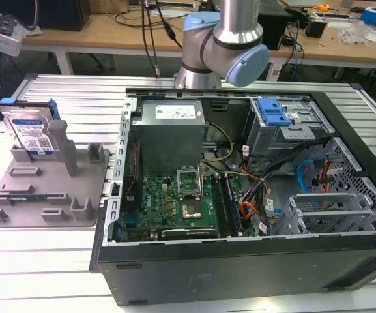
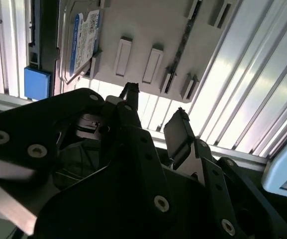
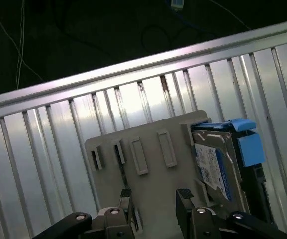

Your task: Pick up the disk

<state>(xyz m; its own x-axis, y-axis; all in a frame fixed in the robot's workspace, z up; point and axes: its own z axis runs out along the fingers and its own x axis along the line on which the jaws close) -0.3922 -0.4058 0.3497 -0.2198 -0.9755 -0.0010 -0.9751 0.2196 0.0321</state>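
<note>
The gripper [image 3: 155,195] hangs empty, fingers apart, near the disk [image 3: 215,164] — rigid, dense, likely shock-sensitive, so best pinched across its blue side rails.

Stands upright as a silver arm [image 1: 232,16] with a pale blue joint cap [image 1: 247,64] at the far side in the exterior view. Carries a black gripper [image 2: 155,112], seen in both wrist views, with fingers [image 3: 184,195] spread well apart.
</note>
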